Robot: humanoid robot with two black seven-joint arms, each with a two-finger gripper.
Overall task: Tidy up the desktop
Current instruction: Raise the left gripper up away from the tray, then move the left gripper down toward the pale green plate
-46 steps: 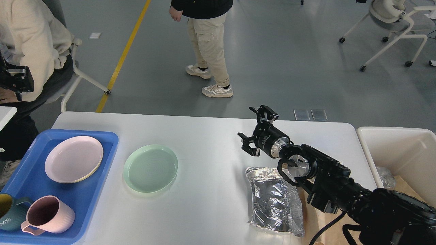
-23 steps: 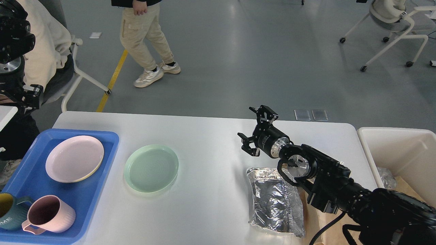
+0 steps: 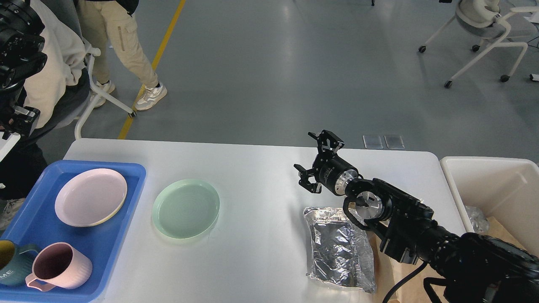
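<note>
The white desktop fills the lower part of the head view. A pale green plate lies on it left of centre. A crinkled silver foil bag lies flat at the right, near the front edge. My right gripper hovers just beyond the bag's far end, open, with nothing between its fingers. My left arm shows as dark parts at the top left edge, off the desktop. Its far end is too dark to read.
A blue tray at the left holds a pink plate, a pink mug and a teal mug. A cream bin stands at the right, with brown paper beside it. A seated person and a walking person are behind.
The walking person has crossed from the middle of the floor to the far left. My left arm has shifted at the top left edge. The right arm has not moved.
</note>
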